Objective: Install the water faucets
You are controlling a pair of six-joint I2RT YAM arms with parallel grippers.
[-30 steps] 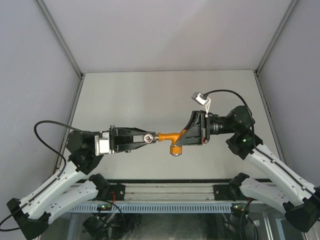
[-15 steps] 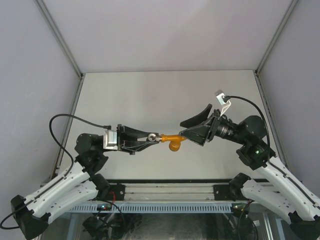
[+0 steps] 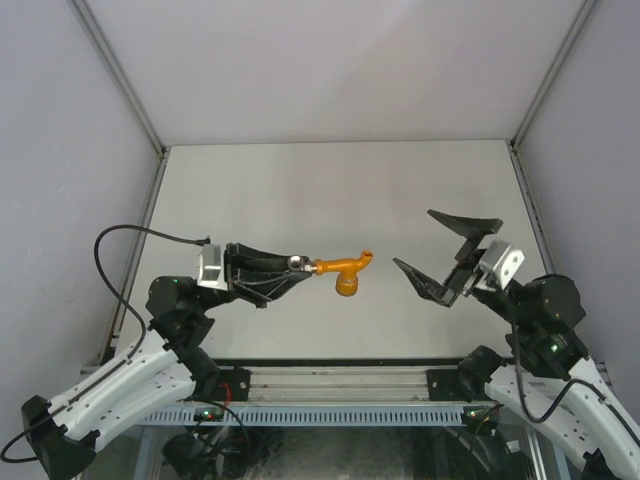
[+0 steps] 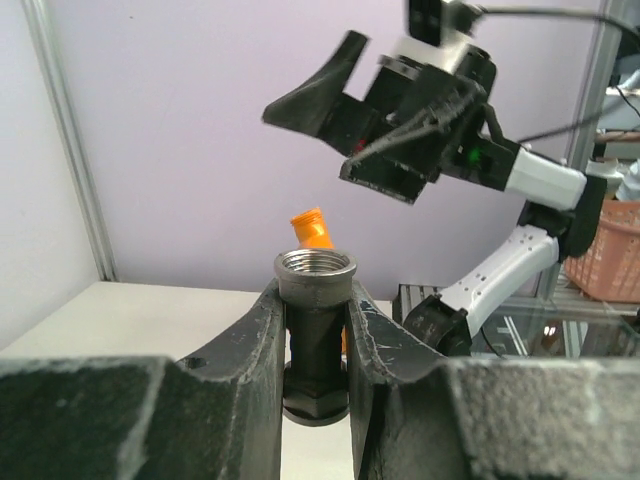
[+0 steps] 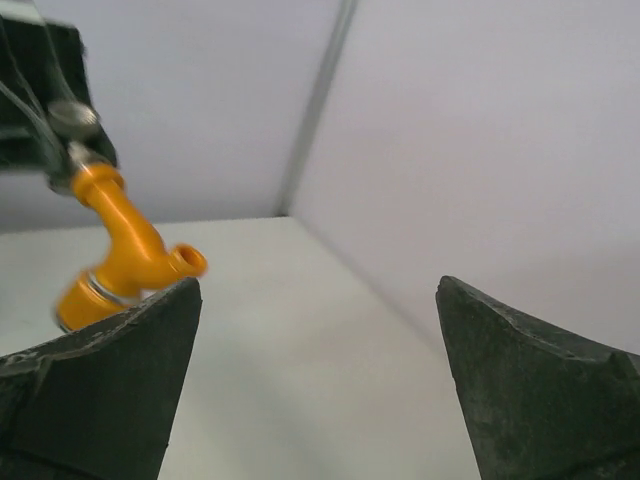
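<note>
The water faucets hang as one piece above the table: an orange tap body point(image 3: 345, 271) with an angled spout, joined to a grey metal fitting point(image 3: 297, 263). My left gripper point(image 3: 290, 266) is shut on the grey fitting. In the left wrist view the threaded grey fitting point(image 4: 315, 285) is clamped between the fingers point(image 4: 250, 340), and the orange tap point(image 4: 312, 226) peeks out behind it. My right gripper point(image 3: 413, 238) stands wide open to the right of the tap, apart from it. From the right wrist, the orange tap point(image 5: 125, 250) sits at the left, outside the empty right gripper point(image 5: 318, 290).
The pale table point(image 3: 330, 190) is boxed in by grey walls and metal corner posts point(image 3: 120, 85). An aluminium rail point(image 3: 340, 385) runs along the near edge between the arm bases. A pink basket point(image 4: 612, 250) stands outside the cell.
My right gripper has let go of the orange tap, opened wide and drawn back to the right. The left gripper keeps the fitting, with the tap's spout end now free.
</note>
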